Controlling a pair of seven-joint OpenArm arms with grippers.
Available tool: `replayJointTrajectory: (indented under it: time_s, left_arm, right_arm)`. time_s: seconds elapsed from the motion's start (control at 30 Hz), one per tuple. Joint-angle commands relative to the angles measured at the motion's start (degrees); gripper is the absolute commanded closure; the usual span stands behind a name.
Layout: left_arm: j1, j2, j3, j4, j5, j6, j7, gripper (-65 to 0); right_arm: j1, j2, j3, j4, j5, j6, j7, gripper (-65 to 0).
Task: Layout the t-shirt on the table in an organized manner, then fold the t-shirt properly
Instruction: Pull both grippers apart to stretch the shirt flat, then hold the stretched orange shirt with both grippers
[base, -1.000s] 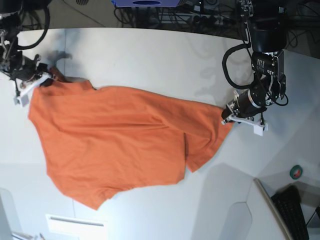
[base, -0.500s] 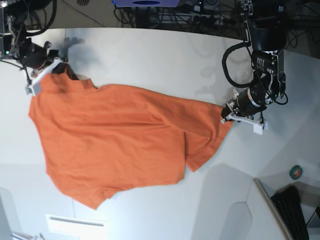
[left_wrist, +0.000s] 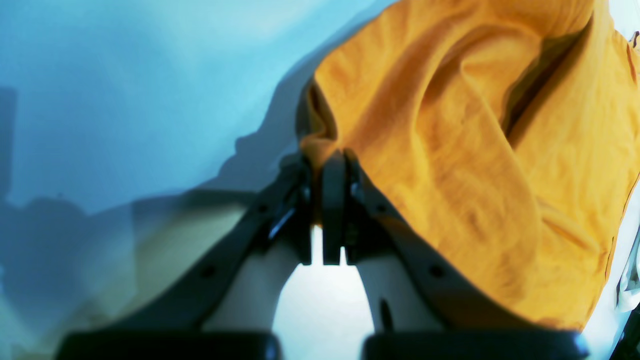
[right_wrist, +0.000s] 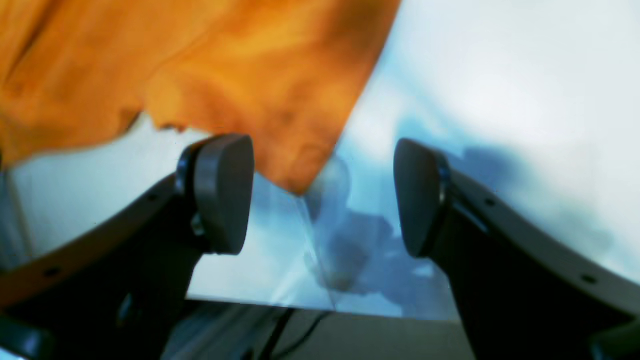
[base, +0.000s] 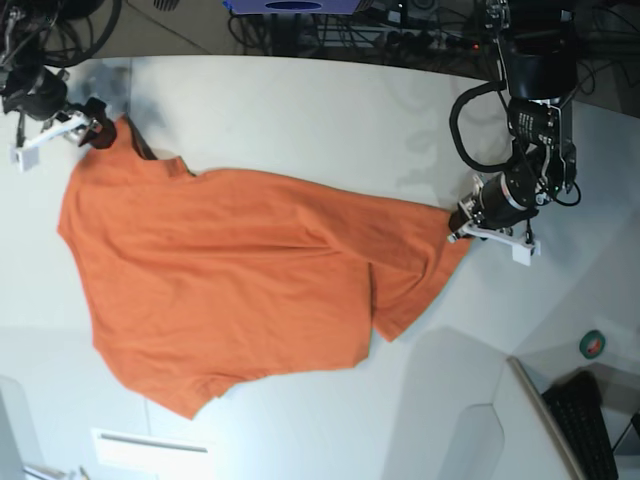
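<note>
Right end effector (right_wrist: 320, 195) has let go since the earlier frame: it was pinching the shirt corner, now its jaws stand apart with nothing between them, up near the far-left bench (base: 300, 100) edge in the base view. That corner of the t-shirt (base: 230, 270) hangs just ahead of the pads in the right wrist view, not touching either one.

Shirt lies spread across the middle of the bench, mostly flat. One fold runs through the right-hand part, where a flap doubles over near the lower edge.

Left end effector (left_wrist: 325, 200), on the right in the base view, is clamped shut on the shirt's right-hand tip; you can see cloth bunched at the closed pads in the left wrist view.

You're in the layout step, not folding yet, by my read. To do it well:
- keep the left pinch firm and pull low, along the bench, so the doubled flap slides open
- re-grip with the right on an edge, not mid-panel
- tension both ends evenly; a one-sided pull will likely skew the body
</note>
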Motion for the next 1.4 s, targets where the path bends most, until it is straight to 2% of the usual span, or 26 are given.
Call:
replayJointTrajectory:
  time_s: [0.0,0.27,0.4,0.5,0.6,0.73,0.97,1.37]
  left_arm:
    - [-0.87,-0.96,-0.17,1.04,-0.57,-0.43,-0.73,0.0]
    - [-0.87,-1.57,-0.17,1.04,-0.57,-0.43,-0.73,0.0]
    - [-0.87,-1.66,-0.26,1.04,-0.57,-0.43,-0.73,0.0]
    - [-0.87,-1.75,-0.26,1.04,-0.57,-0.43,-0.73,0.0]
    - [-0.87,-1.75,-0.26,1.04,-0.57,-0.43,-0.73,0.0]
    - [-0.87,-1.75,-0.26,1.04,-0.57,-0.43,-0.73,0.0]
    - [-0.87,-1.75,-0.09,1.04,-0.57,-0.43,-0.73,0.0]
    - [-0.87,-1.75,-0.26,1.04,-0.57,-0.43,-0.73,0.0]
  right_arm:
    - [0.96,0.77,1.22,-0.82,0.85,1.44,0.42,-41.7]
    - [1.67,0.59,2.10,-3.99,0.85,2.67,0.34,-41.7]
    - [1.84,-0.20,-2.21,-4.08,0.85,3.03,0.34,-41.6]
    - [2.19,-0.46,-4.32,-4.08,0.85,5.14,0.77,-35.1]
    - [2.28,-0.55,-4.32,-4.08,0.85,5.40,0.77,-29.4]
    - [2.28,-0.55,-4.14,-4.08,0.85,5.40,0.95,-28.5]
    - [2.90,-1.08,1.48,-4.08,0.50,5.14,0.86,-28.5]
    - [4.57,-0.90,1.31,-6.36,0.41,5.40,0.77,-28.5]
